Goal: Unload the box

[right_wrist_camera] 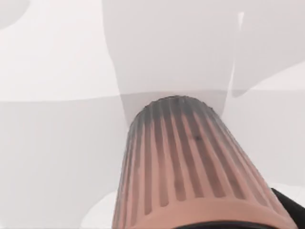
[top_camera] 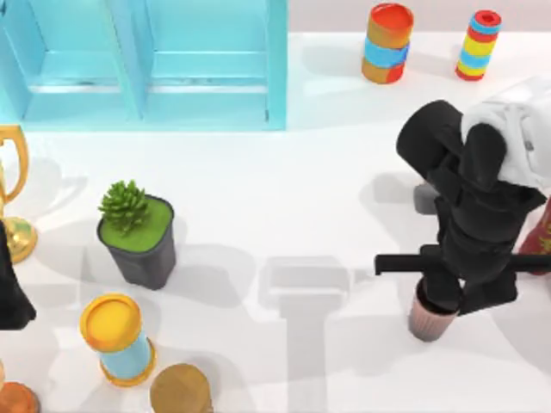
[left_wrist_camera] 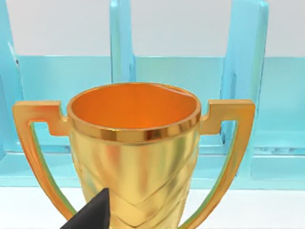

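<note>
Top view shows a pink ribbed cup [top_camera: 428,320] standing upright on the white surface [top_camera: 275,215] toward the right side, under the black right arm. Its walls carry vertical ridges and taper toward the base; in the right wrist view the cup [right_wrist_camera: 190,167] has darker grooves between salmon-pink ribs and sits close against the camera, its rim at the gripper end. The right gripper [top_camera: 443,297] is lowered over the cup's mouth, with a dark horizontal bar of the arm crossing just above it; whether its fingers are closed on the cup or merely around it I cannot tell.

A light blue box [top_camera: 146,64] with upright dividers stands at the far left of the surface, open toward the camera. In front of it, at the left edge, is a gold trophy [top_camera: 13,198], seen close in the left wrist view as a two-handled cup [left_wrist_camera: 133,143] before the blue compartments. The left arm sits at the left edge, near the trophy.

Elsewhere stand a succulent in a dark pot [top_camera: 138,237], a yellow-topped blue can [top_camera: 116,337], a brown round lid [top_camera: 181,389], and two striped cans [top_camera: 387,43] at the far right.
</note>
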